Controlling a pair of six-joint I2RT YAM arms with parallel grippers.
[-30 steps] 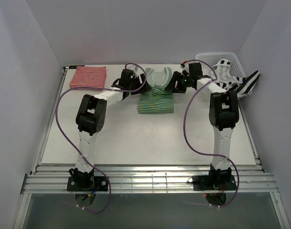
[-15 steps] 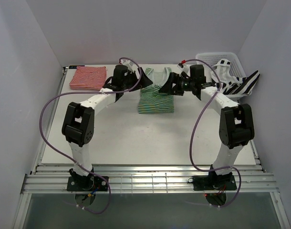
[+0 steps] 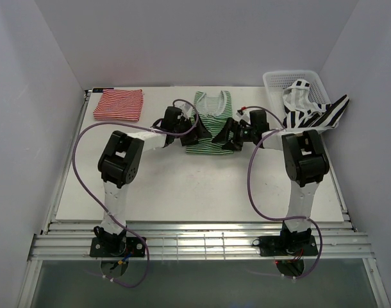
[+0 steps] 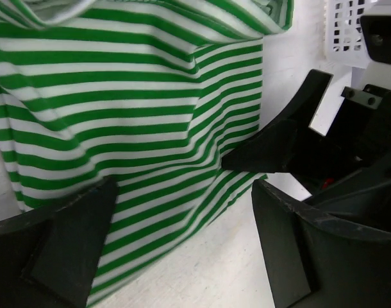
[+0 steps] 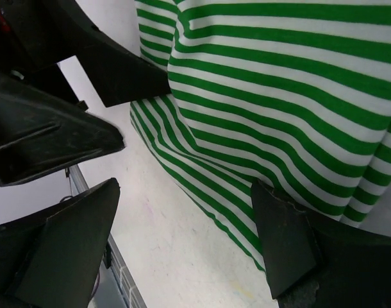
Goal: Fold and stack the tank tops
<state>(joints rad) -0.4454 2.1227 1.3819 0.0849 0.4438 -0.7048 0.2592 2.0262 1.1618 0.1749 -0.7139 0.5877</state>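
**Both tools drop to the near half of the green top**

Since half a second ago, both arms have drawn in from the far end of the thin green-and-white striped cloth tank top to its near half, and their elbows have moved closer to each other. The left tool now sits at the top's left edge and the right tool at its near right corner, pointing at each other across the cloth.

Both tools stand wide open and grip nothing. In each wrist view the striped cloth lies under and between the spread fingers, with the other tool's black finger reaching in from the opposite side. Whether any fingertip presses the cloth cannot be told.

The green top lies flat at the far middle of the white counter, with its neckline toward the far edge and a few soft creases near the tools. The thin red-and-white striped top lies folded in a square at the far left, well apart from both arms. The broad black-and-white striped top is bunched in the white plastic lattice basket at the far right and spills over its right rim.
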